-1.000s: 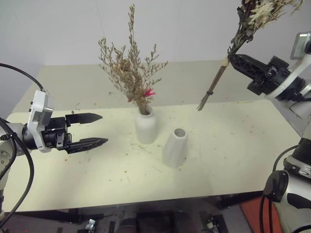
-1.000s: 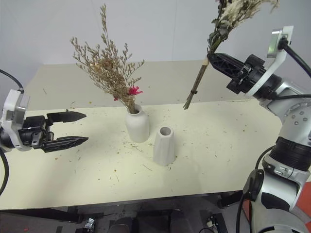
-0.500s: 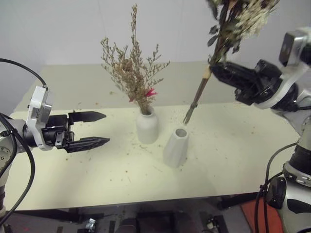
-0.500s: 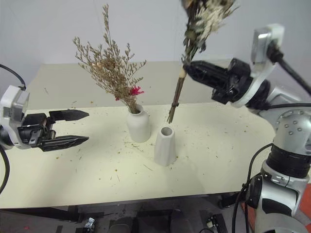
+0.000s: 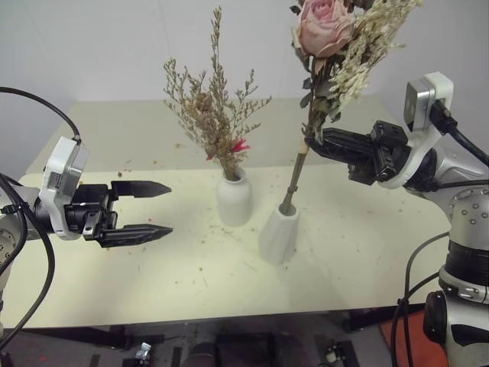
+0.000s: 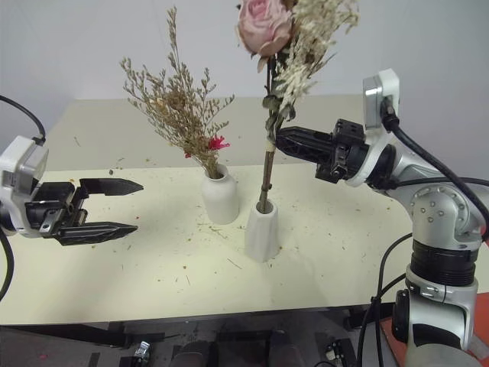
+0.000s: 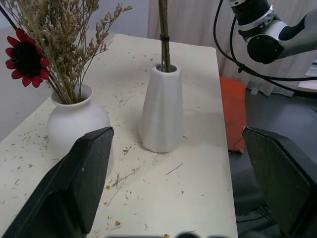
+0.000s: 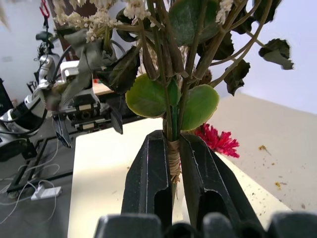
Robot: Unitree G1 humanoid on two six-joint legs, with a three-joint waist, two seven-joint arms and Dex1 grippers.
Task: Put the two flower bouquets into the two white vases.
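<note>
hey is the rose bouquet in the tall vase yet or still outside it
In. The rose bouquet's stem ends sit inside the tall vase's mouth, with the right tool clamped on the stems above.

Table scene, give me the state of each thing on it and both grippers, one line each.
Rose bouquet: upright, stems in the tapered vase, gripped.
Tapered vase: standing, holding the rose stems.
Dried bouquet: standing in the round vase.
Round vase: upright, filled.
Right gripper: shut on the rose stems.
Left gripper: open, empty.
</note>
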